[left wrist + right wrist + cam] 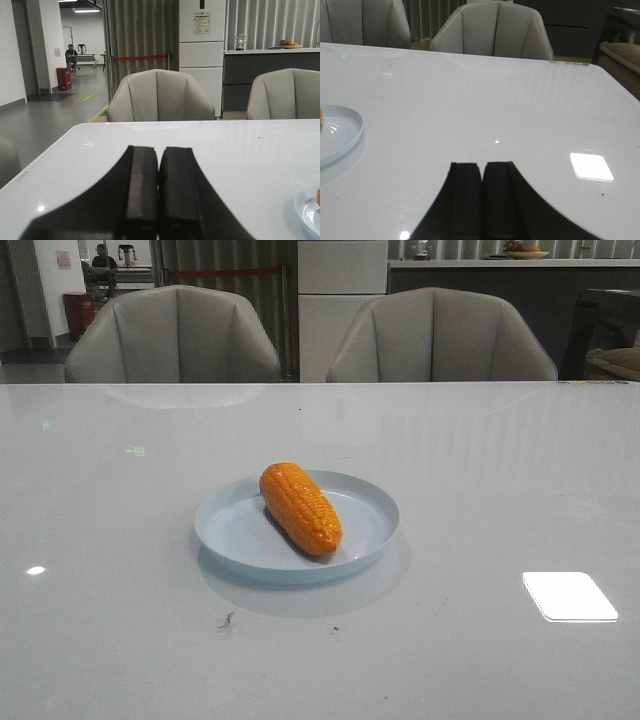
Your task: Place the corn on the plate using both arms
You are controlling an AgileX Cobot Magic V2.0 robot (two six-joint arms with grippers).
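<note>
An orange-yellow corn (300, 507) lies at a slant inside the pale blue plate (368, 530) at the middle of the white table in the front view. Neither arm shows in that view. In the left wrist view my left gripper (159, 152) is shut with nothing between its fingers, and the plate's rim (306, 210) with a sliver of the corn (318, 196) sits at the frame's edge. My right gripper (482, 167) is shut and empty too, with the plate (340, 131) off to one side, apart from it.
Two grey chairs (176, 336) (440, 338) stand behind the table's far edge. A bright light reflection (569, 596) lies on the glossy tabletop at the front right. A counter and cabinets are far behind.
</note>
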